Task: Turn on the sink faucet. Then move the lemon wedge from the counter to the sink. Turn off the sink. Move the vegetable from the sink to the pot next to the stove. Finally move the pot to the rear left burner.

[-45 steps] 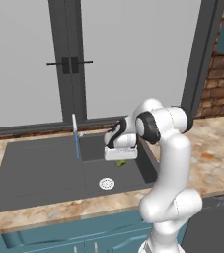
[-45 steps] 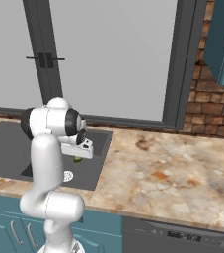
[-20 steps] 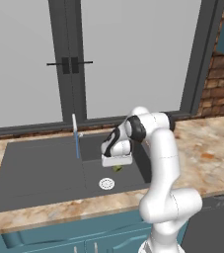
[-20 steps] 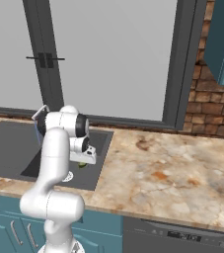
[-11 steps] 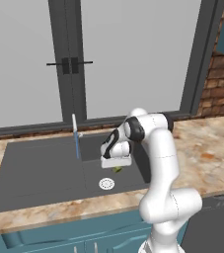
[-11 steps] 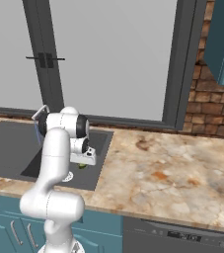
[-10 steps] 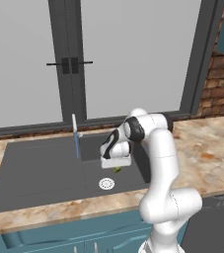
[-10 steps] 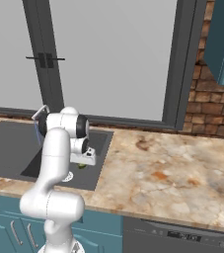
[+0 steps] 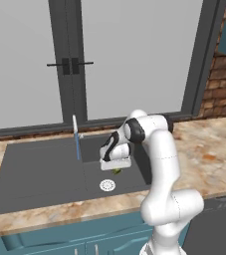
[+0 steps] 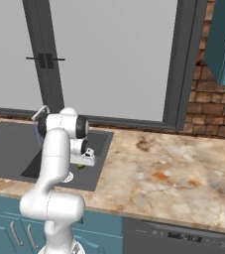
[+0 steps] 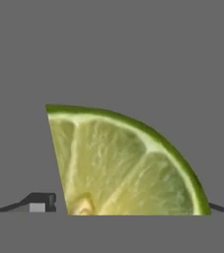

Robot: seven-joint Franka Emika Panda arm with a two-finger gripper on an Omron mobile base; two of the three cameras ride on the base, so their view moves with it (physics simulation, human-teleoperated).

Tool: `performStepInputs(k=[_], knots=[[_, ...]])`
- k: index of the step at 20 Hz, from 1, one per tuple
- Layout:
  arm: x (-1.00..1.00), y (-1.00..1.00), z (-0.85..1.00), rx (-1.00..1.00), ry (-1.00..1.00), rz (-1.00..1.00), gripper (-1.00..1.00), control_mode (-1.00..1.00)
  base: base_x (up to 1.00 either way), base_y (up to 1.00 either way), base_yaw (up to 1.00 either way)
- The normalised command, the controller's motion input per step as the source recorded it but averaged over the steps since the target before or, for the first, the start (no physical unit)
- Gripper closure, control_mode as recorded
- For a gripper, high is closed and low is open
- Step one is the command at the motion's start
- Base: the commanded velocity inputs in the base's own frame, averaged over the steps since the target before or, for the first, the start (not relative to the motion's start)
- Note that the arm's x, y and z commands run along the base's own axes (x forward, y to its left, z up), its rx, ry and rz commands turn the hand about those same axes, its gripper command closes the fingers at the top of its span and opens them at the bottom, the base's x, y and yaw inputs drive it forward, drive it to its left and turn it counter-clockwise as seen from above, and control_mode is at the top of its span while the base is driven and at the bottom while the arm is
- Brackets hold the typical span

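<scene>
My gripper (image 9: 116, 169) hangs low inside the sink (image 9: 40, 174), just right of the round drain (image 9: 107, 185). The lemon wedge (image 11: 123, 168), yellow-green with a green rind, sits between the fingertips (image 11: 40, 202) in the hand view. The left tip stands a little off it, so the jaws are open. From the base views the lemon wedge (image 9: 117, 172) (image 10: 81, 166) shows as a small green bit under the hand. The thin sink faucet (image 9: 76, 139) stands at the basin's back, left of the gripper (image 10: 82, 164), with a blue streak below its spout. Pot and stove are out of view.
The marbled counter (image 10: 158, 173) spreads wide to the right of the sink (image 10: 10, 149). Dark-framed glass doors (image 9: 69, 64) rise behind the basin. A brick wall (image 10: 208, 119) and a teal upper cabinet (image 10: 223, 39) stand at the far right.
The hand came down and leftward into the basin over the earlier frames. In the last half second the fingers have spread apart around the wedge.
</scene>
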Motion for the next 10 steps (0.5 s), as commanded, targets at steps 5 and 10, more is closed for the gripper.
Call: performStepInputs(k=[5,10], knots=[[-0.33,0.14,0.24,0.0,-0.02,0.0,-1.0,-1.0,0.0,0.0,0.0],[-0.34,0.02,0.41,0.0,-0.03,-0.01,-1.0,-1.0,0.0,0.0,0.0]])
